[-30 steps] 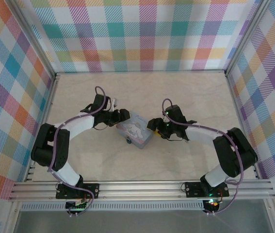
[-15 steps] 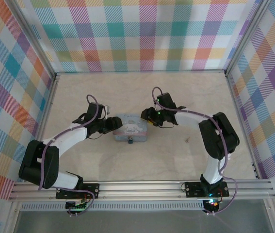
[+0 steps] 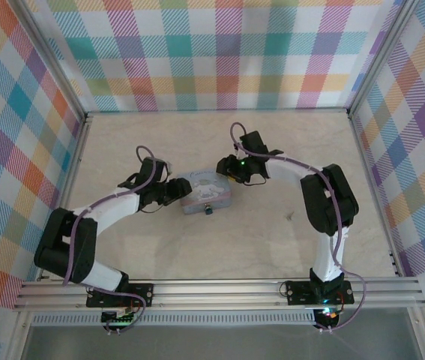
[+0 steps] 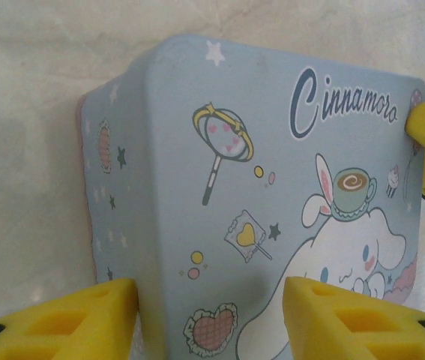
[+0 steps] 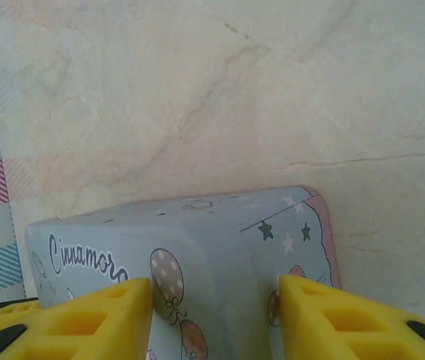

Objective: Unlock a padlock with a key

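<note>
A: The padlock (image 3: 207, 211), near the left gripper (image 3: 177, 193), is showing as a dark speck with a bluish dot. Its shackle and keyhole are reading too small to tell.

B: At the left wrist, the tin (image 4: 272, 187) is running off the bottom edge, and the fingers (image 4: 55, 319) are getting cropped below.

A: The bottom edge is cutting the right gripper (image 5: 216, 315) and the tin there too. I'm failing to tell whether either pair is pinching it.
</note>
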